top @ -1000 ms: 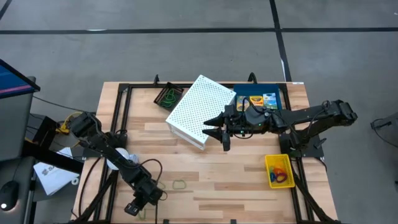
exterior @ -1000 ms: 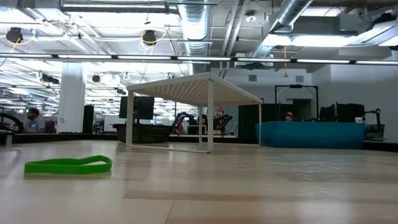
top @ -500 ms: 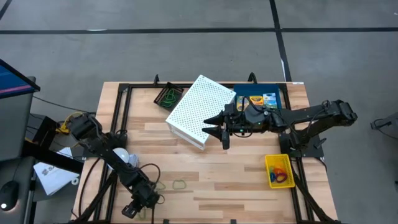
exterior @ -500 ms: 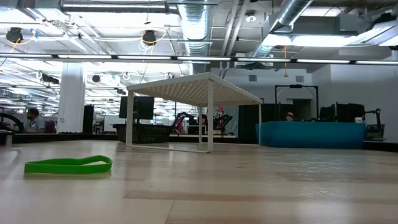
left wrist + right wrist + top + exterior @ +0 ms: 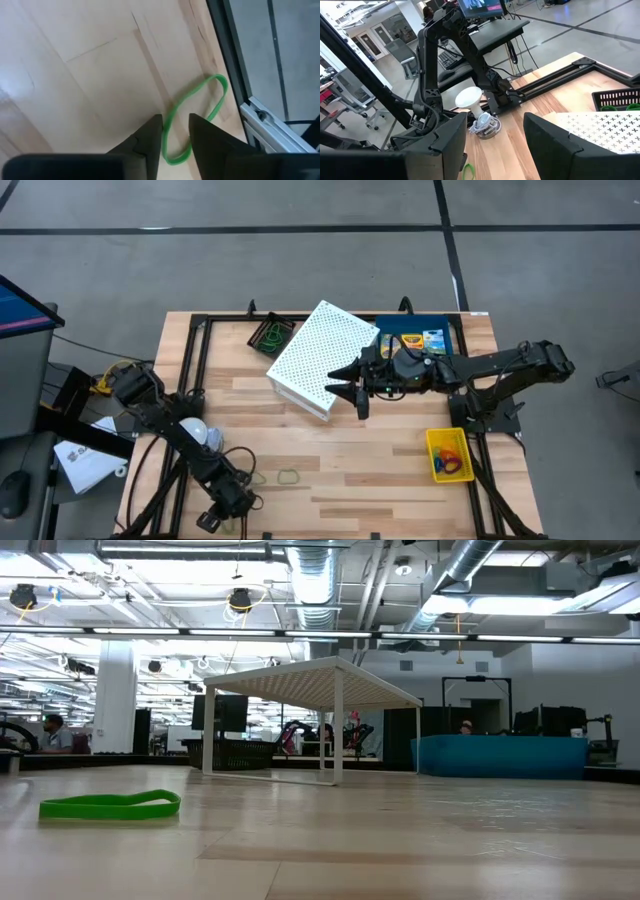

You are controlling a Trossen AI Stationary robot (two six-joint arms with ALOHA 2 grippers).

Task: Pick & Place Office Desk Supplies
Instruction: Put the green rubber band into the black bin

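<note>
A green rubber band [image 5: 192, 117] lies flat on the wooden surface [image 5: 390, 470], close to its front edge by the dark frame rail [image 5: 235, 65]. The left hand [image 5: 174, 131] is right over it, and one side of the loop runs between the two fingers. The fingers stand a little apart. The band's near end shows between them, but I cannot tell if they touch it. From above, part of this band shows beside the left hand.

A second green band [image 5: 289, 476] lies nearby. The right hand [image 5: 345, 385] hangs with its fingers wide apart, holding nothing, beside the white dotted box [image 5: 320, 358]. A yellow tray [image 5: 449, 453] sits at the right edge.
</note>
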